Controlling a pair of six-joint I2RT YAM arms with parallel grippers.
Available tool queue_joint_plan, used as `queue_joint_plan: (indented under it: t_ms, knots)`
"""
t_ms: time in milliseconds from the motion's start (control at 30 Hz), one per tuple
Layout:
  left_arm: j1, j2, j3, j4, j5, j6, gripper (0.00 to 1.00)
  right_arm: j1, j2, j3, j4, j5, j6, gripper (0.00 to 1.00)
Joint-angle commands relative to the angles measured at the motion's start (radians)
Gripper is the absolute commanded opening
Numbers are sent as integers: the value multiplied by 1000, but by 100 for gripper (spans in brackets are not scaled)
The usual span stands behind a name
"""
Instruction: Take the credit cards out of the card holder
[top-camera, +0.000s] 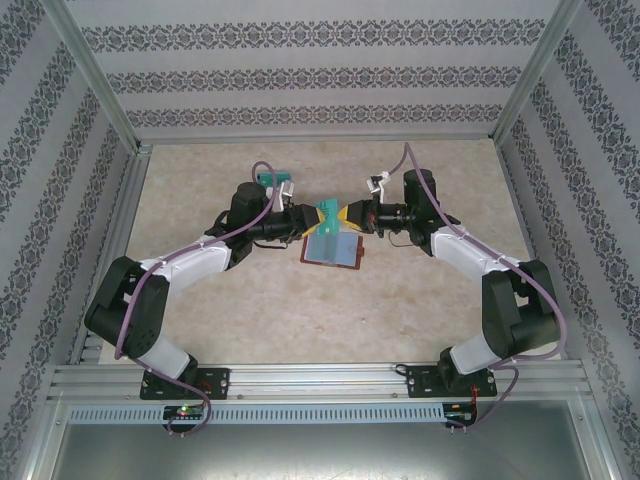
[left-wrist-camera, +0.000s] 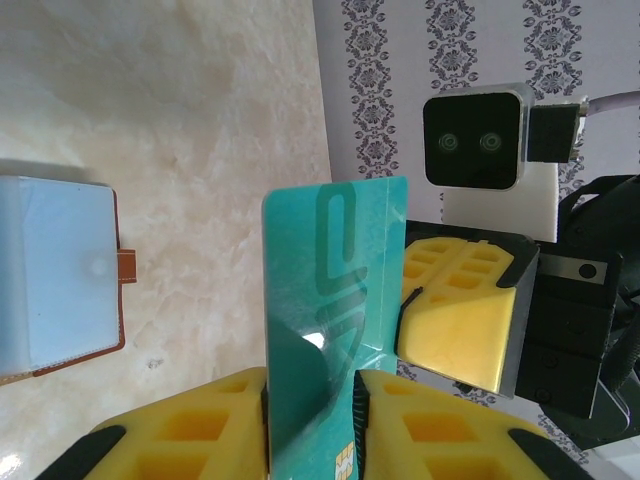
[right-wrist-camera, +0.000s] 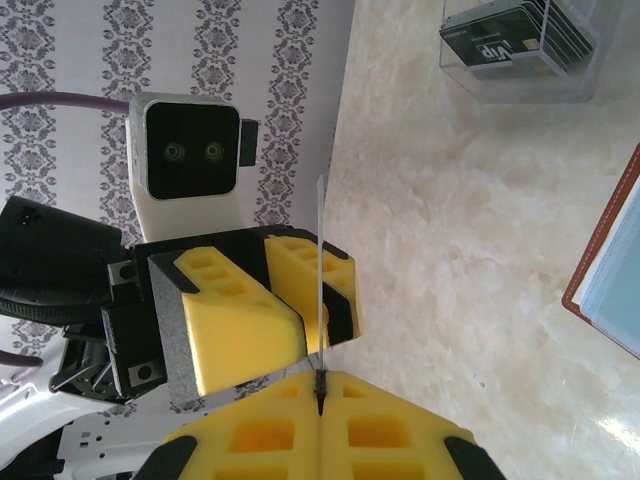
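The right hand (right-wrist-camera: 320, 385) is closed on a teal card (left-wrist-camera: 330, 290), which shows as a thin edge-on line between its yellow pads (right-wrist-camera: 390, 425). The left hand (left-wrist-camera: 312, 395) faces it, with its pads on either side of the card's other end. One pad covers a corner of the card, so I cannot tell whether they press it. The card holder (top-camera: 332, 248) lies open on the tabletop (top-camera: 420, 300) just below both hands, cut off by the frame edge in both wrist views. Beyond the left hand sits a clear box (right-wrist-camera: 515, 50), partly cropped.
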Motion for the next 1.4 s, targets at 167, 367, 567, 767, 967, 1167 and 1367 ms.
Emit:
queue_joint_plan:
  t_ms: [167,367,567,767,967,1167,1367]
  knots:
    - [9,-44,-17,69,18,-14,26,-6,14,-28,54,-28,8,0]
    - [14,-48,-19,77,16,-20,26,-7,16,-40,62,-28,8,0]
    - [18,-54,-25,82,17,-26,24,-12,17,-54,77,-28,14,0]
    - [20,-55,-31,90,18,-32,23,-17,25,-58,90,-31,21,0]
    - [20,-56,-33,97,18,-35,11,-16,30,-60,93,-31,22,0]
    - [19,-56,-34,93,18,-31,2,-14,32,-58,87,-21,19,24]
    - [24,-73,-11,-2,12,26,2,-35,20,-69,71,-7,9,53]
